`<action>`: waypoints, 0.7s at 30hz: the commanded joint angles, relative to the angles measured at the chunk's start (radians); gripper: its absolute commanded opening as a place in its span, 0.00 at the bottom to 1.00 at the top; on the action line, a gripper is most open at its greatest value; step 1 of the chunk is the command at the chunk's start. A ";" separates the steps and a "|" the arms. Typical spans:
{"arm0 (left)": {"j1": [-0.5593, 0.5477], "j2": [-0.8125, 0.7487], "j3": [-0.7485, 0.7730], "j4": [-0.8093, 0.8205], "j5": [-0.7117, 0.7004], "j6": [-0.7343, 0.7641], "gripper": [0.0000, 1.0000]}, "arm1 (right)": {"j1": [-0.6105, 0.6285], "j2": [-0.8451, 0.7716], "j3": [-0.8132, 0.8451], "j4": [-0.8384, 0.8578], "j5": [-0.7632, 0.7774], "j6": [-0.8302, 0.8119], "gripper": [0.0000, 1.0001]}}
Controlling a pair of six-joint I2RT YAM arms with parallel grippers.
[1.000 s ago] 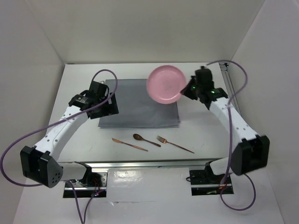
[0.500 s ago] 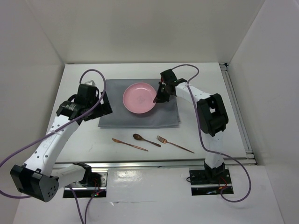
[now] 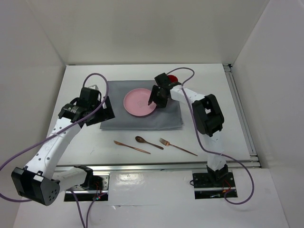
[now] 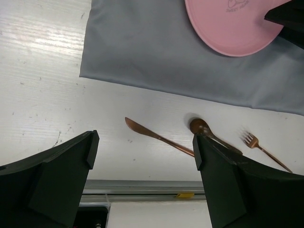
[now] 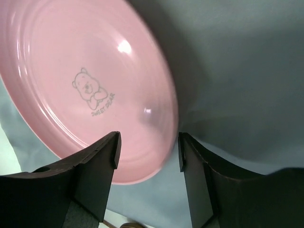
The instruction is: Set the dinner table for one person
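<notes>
A pink plate (image 3: pixel 138 102) with a small bear print lies on the grey cloth (image 3: pixel 142 118) spread on the white dinner table (image 3: pixel 213 118). My right gripper (image 3: pixel 153 99) hangs at the plate's right rim, its jaws apart. In the right wrist view the plate (image 5: pixel 85 85) has its blurred rim between my right gripper's (image 5: pixel 147 149) spread fingers, which do not pinch it. My left gripper (image 3: pixel 105 110) hovers wide open over the cloth's left edge, holding nothing. A copper knife (image 3: pixel 131 147), spoon (image 3: pixel 148 142) and fork (image 3: pixel 178 147) lie on the table in front of the cloth.
The left wrist view looks down between the left gripper's (image 4: pixel 145 145) fingers at the knife (image 4: pixel 156 137), spoon (image 4: pixel 209 133) and fork (image 4: pixel 263 149). A metal rail (image 3: pixel 156 166) runs along the near edge. A small red thing (image 3: pixel 172 77) shows behind the right arm.
My right arm carried the plate from the air at the back right down onto the middle of the cloth and opened its jaws. The left arm shifted slightly left.
</notes>
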 commanded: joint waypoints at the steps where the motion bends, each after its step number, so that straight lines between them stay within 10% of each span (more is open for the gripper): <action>1: -0.006 -0.013 -0.029 -0.024 -0.011 0.027 0.99 | 0.033 -0.107 0.020 -0.020 0.072 0.011 0.63; 11: -0.178 0.029 -0.265 0.037 0.051 -0.336 0.66 | 0.075 -0.552 -0.239 -0.076 0.294 -0.061 0.64; 21: -0.396 0.317 -0.190 0.098 0.084 -0.743 0.69 | -0.007 -0.811 -0.382 -0.116 0.294 -0.104 0.64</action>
